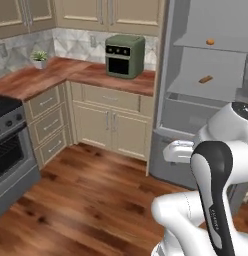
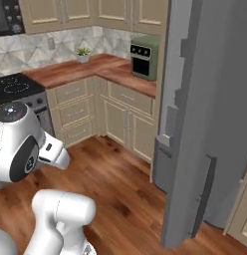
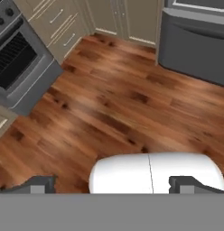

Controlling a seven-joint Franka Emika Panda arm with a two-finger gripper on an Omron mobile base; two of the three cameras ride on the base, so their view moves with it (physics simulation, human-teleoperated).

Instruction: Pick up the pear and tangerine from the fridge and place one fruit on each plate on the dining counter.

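- The gripper [image 3: 112, 186] is down low near the robot's own body, pointing at the wood floor [image 3: 109, 103]. Its two finger tips [image 3: 39, 185] stand far apart and there is nothing between them.
- The arm is folded up tight. If it swings out fast, I think it could bump the fridge door [image 2: 210, 124], which hangs open just beside the robot.
- The fridge [image 1: 206, 90] is open in front of the robot. Its wide grey drawer [image 1: 193, 115] sticks out under the shelves, so a low reach could hit it.
- A small orange fruit, most likely the tangerine [image 1: 210, 42], sits on a high shelf, far from the hand.
- A brown lumpy thing [image 1: 206, 79] lies on the shelf below. It is not a task fruit. The hand could grab it by mistake, because it is closer than the tangerine.
- I cannot find the pear here. It may be hidden behind the door or the arm, so the robot might hunt in the wrong spot.
- The tangerine is round. A bad pinch could make it roll to the back of the shelf or drop to the floor.
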